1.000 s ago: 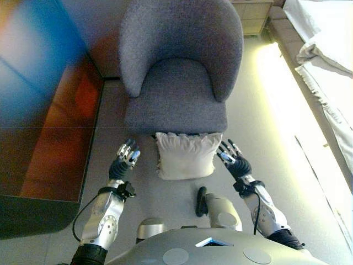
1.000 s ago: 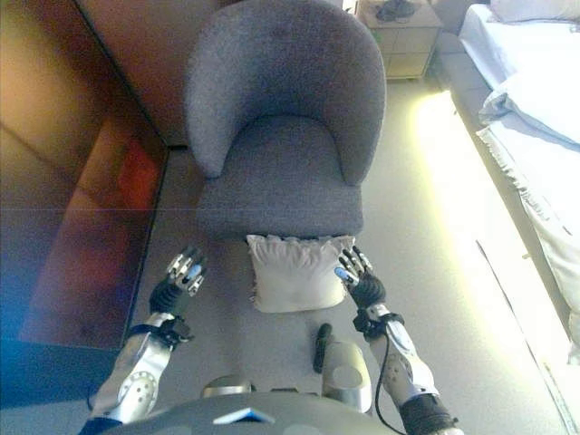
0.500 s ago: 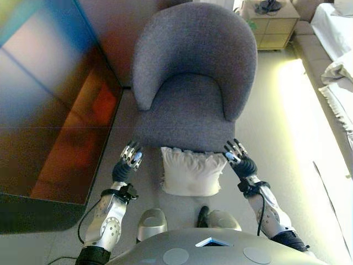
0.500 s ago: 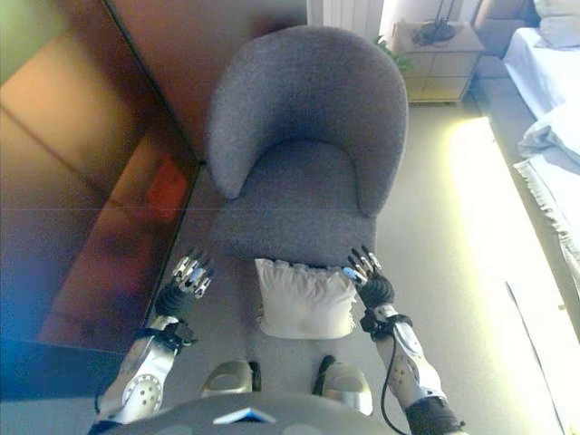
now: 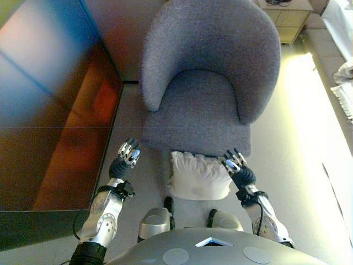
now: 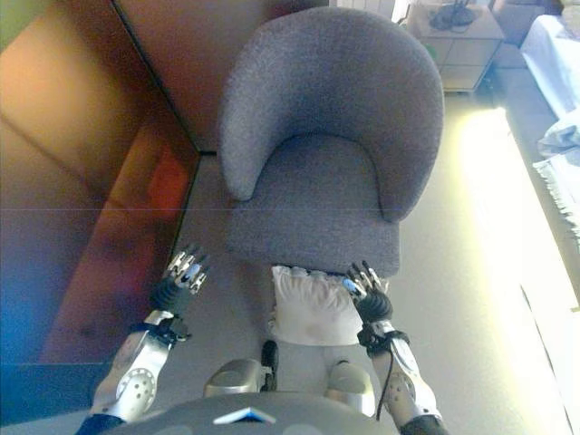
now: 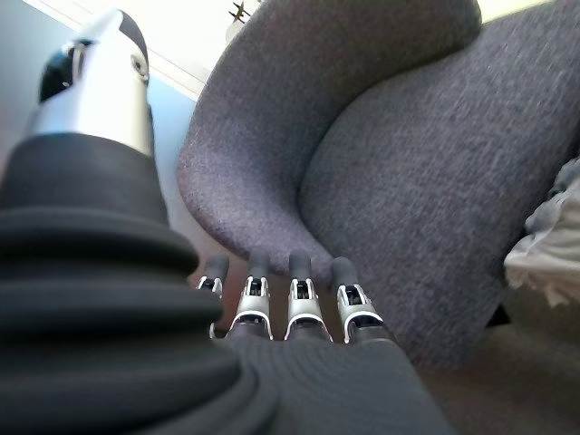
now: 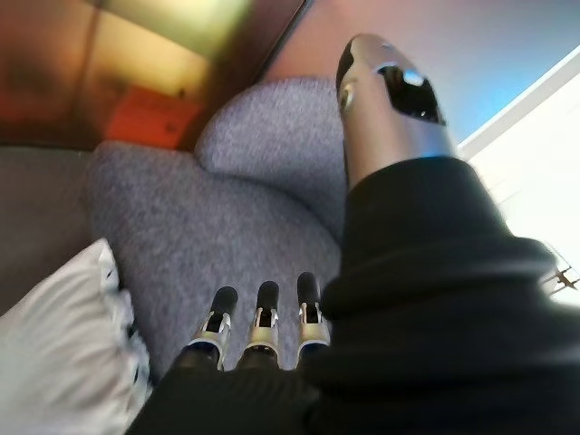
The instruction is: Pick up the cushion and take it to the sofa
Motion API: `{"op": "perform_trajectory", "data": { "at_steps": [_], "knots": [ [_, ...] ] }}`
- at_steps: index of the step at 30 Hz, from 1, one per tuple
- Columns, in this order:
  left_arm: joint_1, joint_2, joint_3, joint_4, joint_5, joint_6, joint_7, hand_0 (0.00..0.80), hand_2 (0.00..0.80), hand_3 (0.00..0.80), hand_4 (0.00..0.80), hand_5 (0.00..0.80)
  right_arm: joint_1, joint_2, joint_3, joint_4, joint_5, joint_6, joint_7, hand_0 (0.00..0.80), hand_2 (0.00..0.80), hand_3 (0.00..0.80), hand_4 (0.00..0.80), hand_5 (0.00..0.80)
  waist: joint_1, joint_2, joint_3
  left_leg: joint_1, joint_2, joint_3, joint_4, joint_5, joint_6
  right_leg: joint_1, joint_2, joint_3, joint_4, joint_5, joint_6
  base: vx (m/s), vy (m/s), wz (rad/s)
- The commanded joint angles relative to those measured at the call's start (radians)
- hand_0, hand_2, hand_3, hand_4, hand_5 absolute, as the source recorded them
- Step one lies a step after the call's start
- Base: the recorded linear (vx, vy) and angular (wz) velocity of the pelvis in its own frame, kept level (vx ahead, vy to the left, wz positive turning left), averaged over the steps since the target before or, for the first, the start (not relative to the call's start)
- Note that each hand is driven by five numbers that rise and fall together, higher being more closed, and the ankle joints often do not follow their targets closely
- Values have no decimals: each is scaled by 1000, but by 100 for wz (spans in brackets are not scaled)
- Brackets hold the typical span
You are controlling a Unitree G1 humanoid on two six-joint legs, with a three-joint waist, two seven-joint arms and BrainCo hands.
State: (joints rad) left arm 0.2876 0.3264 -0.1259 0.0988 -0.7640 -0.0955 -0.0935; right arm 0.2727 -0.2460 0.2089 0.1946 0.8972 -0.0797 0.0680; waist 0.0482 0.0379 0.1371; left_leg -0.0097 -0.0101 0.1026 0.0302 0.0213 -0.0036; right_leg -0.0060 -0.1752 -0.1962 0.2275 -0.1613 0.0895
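A white cushion (image 5: 199, 176) lies on the floor against the front of a grey armchair (image 5: 204, 105). It also shows in the right wrist view (image 8: 63, 353) and at the edge of the left wrist view (image 7: 548, 245). My left hand (image 5: 124, 159) is open, to the left of the cushion and apart from it. My right hand (image 5: 237, 169) is open at the cushion's right edge, close to it or touching. Neither hand holds anything. No sofa other than the armchair shows.
A dark glossy cabinet or table (image 5: 49, 110) runs along the left. A small wooden cabinet (image 6: 458, 45) stands behind the armchair at the right. White bedding (image 5: 345, 72) lies at the right edge. Pale floor (image 5: 298, 132) stretches right of the chair.
The camera has moved: the chair and cushion now sit further right and nearer. My right hand is closer to the cushion's right edge. Both hands stay open.
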Motion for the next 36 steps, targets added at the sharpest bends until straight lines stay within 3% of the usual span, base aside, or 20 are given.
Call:
{"op": "perform_trajectory", "data": {
  "at_steps": [1, 4, 6, 8, 10, 12, 15, 17, 20, 23, 28, 31, 36],
  "knots": [
    [-7, 46, 36, -59, 22, -31, -15, 0, 0, 0, 0, 0, -20, 22, 2, -74, 12, -64, 16, 0, 0, 0, 0, 0, 22, -40, -5, -106, 11, -21, 93, -60, 16, 98, -102, 26, 5, 115, 62, 95, 166, -3],
    [2, 48, 40, -70, 56, -17, -29, 0, 0, 0, 0, 0, -15, 43, -11, -76, -1, -76, -20, 0, 0, 0, 0, 0, 34, -41, -9, -101, -24, -4, 103, -84, 54, 61, -172, 7, 151, 222, 63, 115, 235, -4],
    [18, 46, 45, -79, 66, -4, -22, 0, 0, 0, 0, 0, 7, 45, -25, -86, -12, -74, -37, 0, 0, 0, 0, 0, 32, -36, 5, -67, -42, 9, 122, -127, 71, 0, -214, 4, 313, 232, 57, 170, 280, 3],
    [27, 43, 51, -81, 66, -1, -8, 0, 0, 0, 0, 0, 18, 42, -26, -91, -25, -65, -31, 0, 0, 0, 0, 0, 34, -40, 20, -56, -43, 35, 150, -150, 75, -39, -239, -12, 331, 235, 51, 99, 118, -12],
    [22, 47, 57, -85, 56, 0, 11, 0, 0, 0, 0, 0, 13, 40, -19, -79, -34, -68, -19, 0, 0, 0, 0, 0, 37, -46, 41, -50, -29, 55, 184, -177, 63, -57, -245, -29, 249, 232, 54, 52, -87, -48],
    [8, 56, 61, -83, 44, -2, 23, 0, 0, 0, 0, 0, -7, 39, -15, -52, -33, -78, -7, 0, 0, 0, 0, 0, 38, -57, 57, -55, -13, 61, 220, -199, 46, -73, -259, -42, 148, 273, 69, 11, -194, -41],
    [-26, 70, 57, -70, 39, 2, 45, 0, 0, 0, 0, 0, -58, 47, -9, -7, -2, -79, -18, 0, 0, 0, 0, 0, 38, -93, 89, -62, 26, 59, 284, -257, 11, -100, -292, -42, -30, 359, 125, 30, -301, -41],
    [-48, 81, 49, -51, 53, 4, 66, 0, 0, 0, 0, 0, -93, 53, -6, 12, 1, -70, -25, 0, 0, 0, 0, 0, 36, -113, 100, -69, 58, 54, 303, -251, -10, -114, -305, -52, -130, 400, 144, 63, -358, -17],
    [-62, 89, 52, -29, 57, 13, 74, 0, 0, 0, 0, 0, -118, 52, -5, 16, -38, -48, -42, 0, 0, 0, 0, 0, 38, -114, 103, -54, 104, 27, 307, -250, -35, -97, -304, -60, -154, 393, 163, 158, -310, 17],
    [-71, 88, 49, -27, 49, 15, 86, 0, 0, 0, 0, 0, -134, 32, -6, 7, -68, -26, -55, 0, 0, 0, 0, 0, 32, -107, 91, -65, 137, -3, 308, -233, -60, -80, -265, -47, -161, 346, 165, 108, -250, 36],
    [-80, 58, 45, 26, 37, 0, 113, 0, 0, 0, 0, 0, -155, -9, -7, 4, -112, 18, -73, 0, 0, 0, 0, 0, 9, -80, 78, 12, 200, 1, 178, -142, -96, -89, -212, -40, -89, 269, 151, 119, -143, 24],
    [-74, 38, 40, 47, 60, -9, 121, 0, 0, 0, 0, 0, -145, -26, -11, 9, -164, 24, -66, 0, 0, 0, 0, 0, -7, -71, 55, 59, 216, 20, 104, -102, -107, -82, -188, -41, -72, 236, 147, 106, -118, 10],
    [-128, 24, 19, 103, 85, -5, 95, 0, 0, 0, 0, 0, -139, -42, -20, 24, -192, 1, -63, 0, 0, 0, 0, 0, -31, -58, 39, 41, 207, 115, 96, -66, -117, -52, -191, -97, -67, 229, 127, 21, -5, 23]
  ]
}}
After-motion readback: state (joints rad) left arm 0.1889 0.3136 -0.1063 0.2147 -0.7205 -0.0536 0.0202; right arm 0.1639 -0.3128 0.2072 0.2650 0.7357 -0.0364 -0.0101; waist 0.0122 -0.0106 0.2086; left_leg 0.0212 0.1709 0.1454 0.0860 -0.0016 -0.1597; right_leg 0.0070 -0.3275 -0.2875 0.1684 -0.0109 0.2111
